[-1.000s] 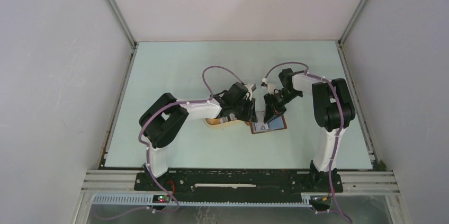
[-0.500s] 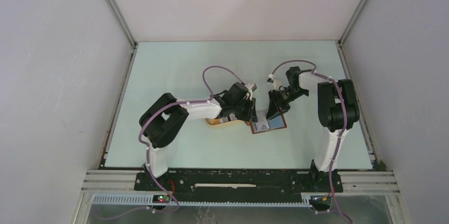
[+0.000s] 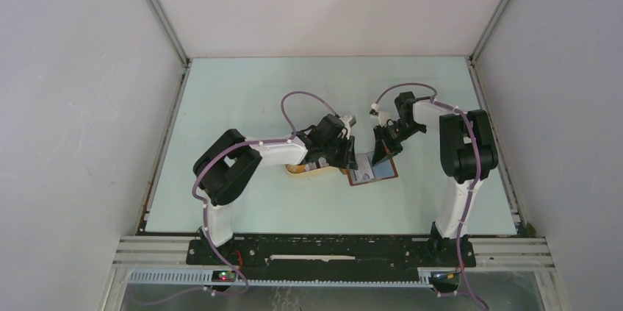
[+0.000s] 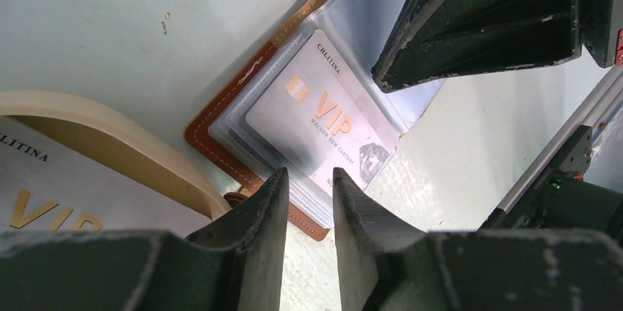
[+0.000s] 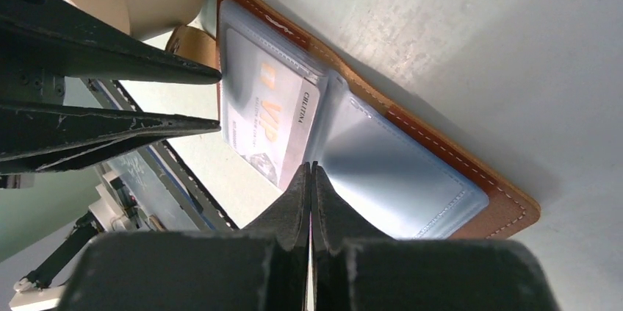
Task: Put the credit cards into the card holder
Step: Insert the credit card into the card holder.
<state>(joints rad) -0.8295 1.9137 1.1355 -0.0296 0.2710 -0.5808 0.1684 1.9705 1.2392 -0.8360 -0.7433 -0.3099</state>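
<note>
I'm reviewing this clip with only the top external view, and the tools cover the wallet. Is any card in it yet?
Observer: The left wrist view shows a whitish VIP card lying on the open card holder's clear pockets. I cannot tell whether it is fully sleeved.
Operator: Is the right tool gripping it?
Observer: No. The right tool is shut, its tip at the holder's fold beside the card's edge.
Operator: Any other cards?
Observer: One similar card lies in the cream tray.
</note>
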